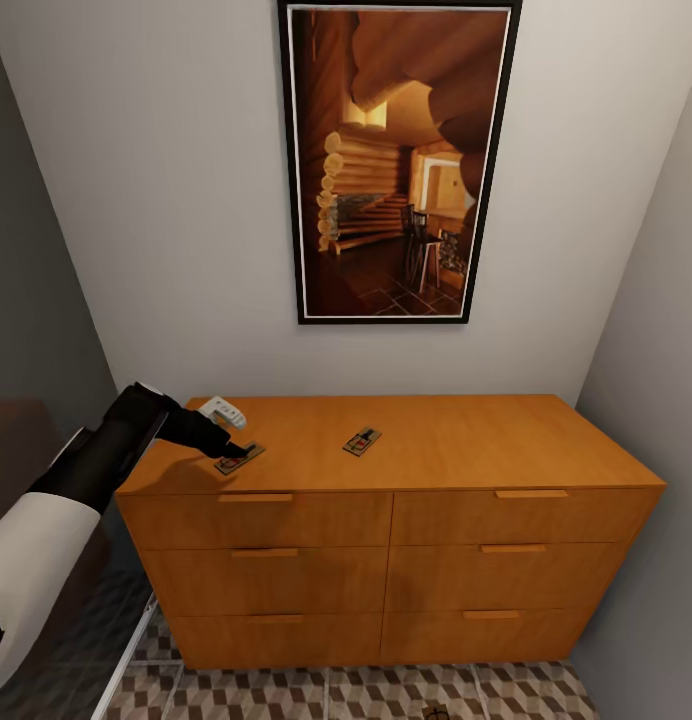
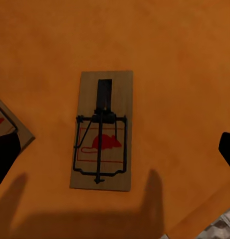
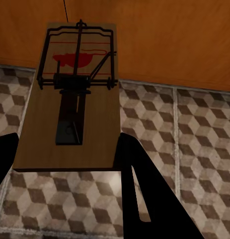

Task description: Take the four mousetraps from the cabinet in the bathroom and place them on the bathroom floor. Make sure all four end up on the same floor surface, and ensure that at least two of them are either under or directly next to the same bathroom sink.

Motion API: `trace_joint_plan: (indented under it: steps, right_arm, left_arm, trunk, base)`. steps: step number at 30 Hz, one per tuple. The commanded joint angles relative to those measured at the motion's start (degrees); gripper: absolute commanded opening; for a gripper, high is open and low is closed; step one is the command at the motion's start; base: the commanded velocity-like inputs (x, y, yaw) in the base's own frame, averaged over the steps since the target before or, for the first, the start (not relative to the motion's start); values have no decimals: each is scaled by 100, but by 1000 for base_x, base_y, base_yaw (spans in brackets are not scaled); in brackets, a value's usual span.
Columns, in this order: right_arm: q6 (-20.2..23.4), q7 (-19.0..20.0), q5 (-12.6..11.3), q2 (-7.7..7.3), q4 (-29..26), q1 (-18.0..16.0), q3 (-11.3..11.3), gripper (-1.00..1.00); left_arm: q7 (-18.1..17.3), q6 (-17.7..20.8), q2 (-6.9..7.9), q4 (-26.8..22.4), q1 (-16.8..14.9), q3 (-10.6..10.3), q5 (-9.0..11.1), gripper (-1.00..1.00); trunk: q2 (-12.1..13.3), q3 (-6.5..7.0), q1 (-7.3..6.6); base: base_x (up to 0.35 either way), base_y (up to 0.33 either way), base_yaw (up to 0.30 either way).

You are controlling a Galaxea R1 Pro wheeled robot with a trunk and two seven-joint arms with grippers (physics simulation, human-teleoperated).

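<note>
Three mousetraps lie flat on the top of the orange-brown cabinet [image 1: 456,450]: one [image 1: 238,458] near its front left corner, another further right, the third hidden from the head view by my left arm. My left gripper [image 1: 231,449] hovers just over the front left one. In the left wrist view that mousetrap [image 2: 102,130] lies between my widely spread dark fingers [image 2: 5,157], untouched, so the left gripper [image 2: 115,154] is open; a second trap [image 2: 6,127] peeks in at the edge. My right gripper [image 3: 67,164] is shut on a mousetrap [image 3: 70,99], held above the cube-patterned bathroom floor [image 3: 194,129] in front of the cabinet's base [image 3: 159,40]. The bathroom sink is out of view.
A large framed picture [image 1: 396,160] hangs on the wall above the cabinet. Walls close in on both sides of the cabinet. Patterned floor tiles [image 1: 326,695] run along its foot. The cabinet's drawers [image 1: 256,520] are closed.
</note>
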Motion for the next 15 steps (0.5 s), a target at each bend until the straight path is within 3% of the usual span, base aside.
trace_joint_plan:
  steps: [1, 15]
  right_arm:
    - [-10, -40, 42, 1, 5, -4, 5, -100]
    - [-10, -40, 44, 1, 7, -4, 5, -100]
  left_arm:
    - [-54, 16, -9, -9, -5, -7, -60, 100]
    - [-54, 16, -32, -6, -5, -16, -56, 100]
  trunk:
    - [-4, -8, 0]
    - [-4, -57, 0]
  base:
    - [0, 0, 0]
    - [0, 0, 0]
